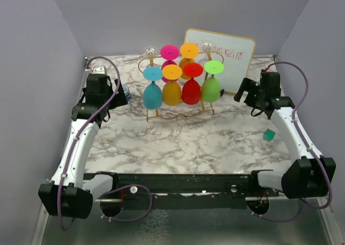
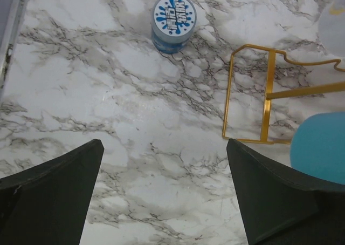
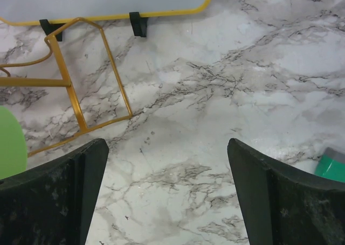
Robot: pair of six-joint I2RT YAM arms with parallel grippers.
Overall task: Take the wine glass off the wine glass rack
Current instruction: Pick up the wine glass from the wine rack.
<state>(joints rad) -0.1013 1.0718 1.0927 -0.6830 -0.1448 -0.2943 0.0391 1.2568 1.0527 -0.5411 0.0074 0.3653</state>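
Both grippers are released, jaws spread wide with nothing between them. The rack (image 1: 180,115) is set between the two arms, its glasses hung bowl-down by their feet, so each long axis is upright. The blue glass (image 1: 152,95) is seen just to the right of the left gripper (image 1: 119,96), and the green glass (image 1: 211,88) just to the left of the right gripper (image 1: 241,94). Neither glass is touched. Neither arm can be judged clearly nearer. A sideways reach to a bowl is likely called for.
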